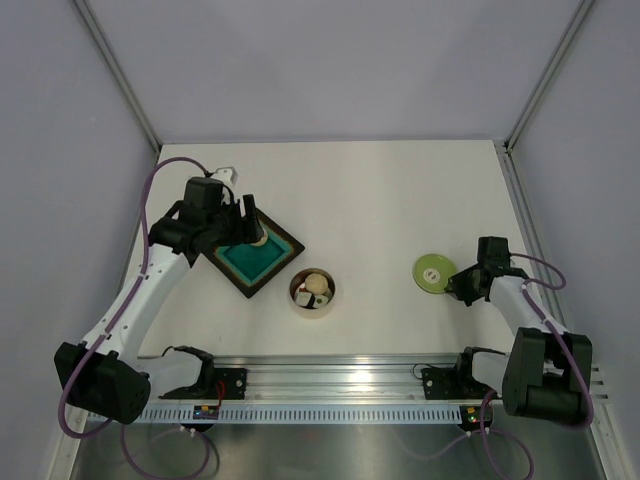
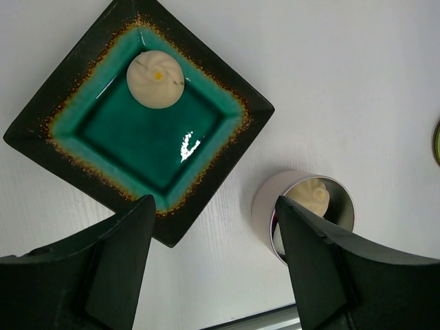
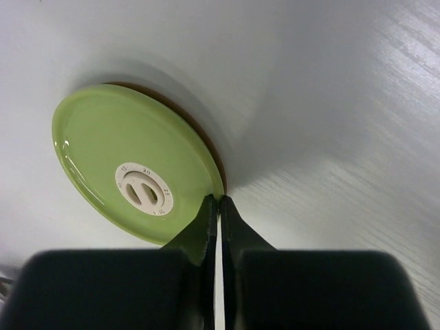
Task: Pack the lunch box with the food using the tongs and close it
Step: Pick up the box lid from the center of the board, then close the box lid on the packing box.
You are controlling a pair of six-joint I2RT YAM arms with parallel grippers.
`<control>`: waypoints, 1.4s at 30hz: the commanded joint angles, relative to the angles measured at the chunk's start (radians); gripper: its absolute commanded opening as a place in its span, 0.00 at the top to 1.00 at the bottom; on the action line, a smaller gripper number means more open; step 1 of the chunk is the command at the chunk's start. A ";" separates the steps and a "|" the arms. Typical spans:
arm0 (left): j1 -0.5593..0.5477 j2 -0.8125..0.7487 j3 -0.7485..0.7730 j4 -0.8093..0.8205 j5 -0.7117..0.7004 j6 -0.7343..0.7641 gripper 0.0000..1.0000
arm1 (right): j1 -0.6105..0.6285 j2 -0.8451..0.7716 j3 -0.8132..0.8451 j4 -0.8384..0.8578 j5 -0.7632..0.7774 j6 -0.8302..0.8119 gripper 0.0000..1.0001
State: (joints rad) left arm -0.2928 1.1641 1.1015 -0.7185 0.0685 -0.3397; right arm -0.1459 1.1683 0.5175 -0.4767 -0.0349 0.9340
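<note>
- Right gripper [image 3: 218, 201]: closed at the rim of lid [image 3: 124, 158], presumably to lift it; pinch unclear.
- Lid: well right of lunch box [image 2: 265, 206].
- Lunch box: uncovered, food [image 2: 311, 194] inside.
- Tray [image 2: 144, 137]: holds one ball [image 2: 155, 79].
- Left gripper [image 2: 214, 213]: wide open above tray, empty; tongs unseen.

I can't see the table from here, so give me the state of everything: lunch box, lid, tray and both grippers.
Lunch box: open, lid off, food inside.
Lid: off the box, apart from it, rim pinched by the right gripper.
Tray: holds one beige ball.
Left gripper: open, empty, above the tray.
Right gripper: shut on the lid's rim.
</note>
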 commanded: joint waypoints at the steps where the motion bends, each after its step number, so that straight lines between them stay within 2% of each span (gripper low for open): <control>1: -0.002 -0.015 -0.009 0.014 0.011 -0.008 0.26 | 0.000 -0.030 0.024 -0.051 0.050 -0.063 1.00; 6: -0.003 -0.006 -0.032 -0.002 0.039 0.001 0.26 | 0.000 -0.119 0.044 -0.080 0.040 -0.116 1.00; 23: -0.048 -0.033 -0.089 -0.078 0.017 -0.012 0.26 | 0.023 -0.286 0.088 -0.244 -0.305 -0.261 1.00; 26: -0.052 -0.026 -0.106 -0.088 0.004 -0.018 0.29 | 0.107 -0.277 0.139 -0.267 -0.289 -0.258 1.00; 31: -0.054 -0.027 -0.126 -0.076 0.004 -0.038 0.32 | 0.377 -0.213 0.289 -0.275 -0.197 -0.178 1.00; 36: -0.054 -0.060 -0.115 -0.082 -0.027 -0.050 0.29 | 0.589 -0.063 0.444 -0.258 -0.137 -0.110 1.00; 39: -0.054 -0.073 -0.112 -0.084 -0.061 -0.067 0.29 | 0.779 0.059 0.535 -0.283 -0.037 -0.106 1.00; 42: -0.054 -0.090 -0.111 -0.082 -0.096 -0.091 0.29 | 0.845 0.174 0.599 -0.281 -0.016 -0.116 1.00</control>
State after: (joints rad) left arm -0.3428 1.1076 0.9741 -0.8192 0.0334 -0.3985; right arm 0.6422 1.2747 1.0515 -0.7452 -0.1314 0.8009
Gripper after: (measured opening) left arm 0.704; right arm 0.015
